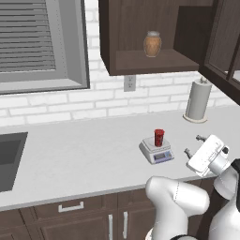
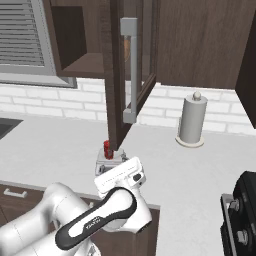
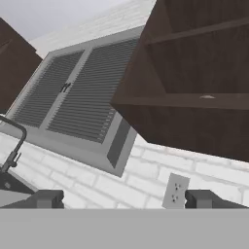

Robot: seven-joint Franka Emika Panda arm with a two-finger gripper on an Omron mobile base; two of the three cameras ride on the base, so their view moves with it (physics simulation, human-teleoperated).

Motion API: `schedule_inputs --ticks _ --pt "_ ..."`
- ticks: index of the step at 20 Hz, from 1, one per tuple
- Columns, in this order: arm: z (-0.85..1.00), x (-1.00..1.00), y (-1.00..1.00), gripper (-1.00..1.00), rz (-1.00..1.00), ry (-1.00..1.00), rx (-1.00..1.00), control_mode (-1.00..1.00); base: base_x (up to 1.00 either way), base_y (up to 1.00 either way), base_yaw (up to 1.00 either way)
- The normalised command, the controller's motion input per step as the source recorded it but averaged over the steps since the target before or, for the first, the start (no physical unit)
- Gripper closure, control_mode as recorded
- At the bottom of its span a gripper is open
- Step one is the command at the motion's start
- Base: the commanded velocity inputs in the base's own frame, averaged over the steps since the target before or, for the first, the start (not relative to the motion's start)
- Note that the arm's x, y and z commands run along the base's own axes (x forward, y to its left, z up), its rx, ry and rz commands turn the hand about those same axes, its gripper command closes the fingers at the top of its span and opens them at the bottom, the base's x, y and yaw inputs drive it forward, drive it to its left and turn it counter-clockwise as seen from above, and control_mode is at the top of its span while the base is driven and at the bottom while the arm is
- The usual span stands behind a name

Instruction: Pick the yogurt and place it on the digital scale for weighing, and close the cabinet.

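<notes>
Yogurt (image 1: pixel 159 137) atop digital scale (image 1: pixel 157 151); jar (image 1: pixel 152 44) inside cabinet (image 1: pixel 140 61) (open).

Home kitchen, rendered. White brick backsplash (image 1: pixel 70 101) running behind pale counter (image 1: pixel 79 154). Dark wood cabinet (image 1: pixel 140 61) hanging above, door (image 2: pixel 131 75) standing open, jar (image 1: pixel 152 43) sitting on shelf. Sink (image 1: pixel 9 157) showing at counter's left end; faucet (image 3: pixel 13 146) showing above left fingertip (image 3: pixel 46 198). Window (image 3: pixel 80 97) with blinds sitting above left fingertip, outlet (image 3: pixel 175 190) just beside right one. Paper towel roll (image 1: pixel 198 101) standing by wall. Drawers (image 1: pixel 70 206) lining up below counter. Scale (image 1: pixel 157 150) sitting on counter.
</notes>
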Motion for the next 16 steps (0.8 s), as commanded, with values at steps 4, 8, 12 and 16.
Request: schedule_inputs --ticks 4,8,12,16 --pt "0.69 -0.55 -0.44 -1.00 0.00 -0.47 0.01 -1.00 0.00 0.00 0.00" --pt "0.76 -0.37 -0.58 -1.00 0.00 -0.56 0.00 -1.00 0.00 0.00 0.00" --pt "0.87 -0.02 -0.86 -1.00 -0.01 -0.48 0.00 -1.00 0.00 0.00 0.00" --pt "0.69 -0.12 -0.91 -1.00 0.00 -0.22 0.00 -1.00 0.00 0.00 0.00"
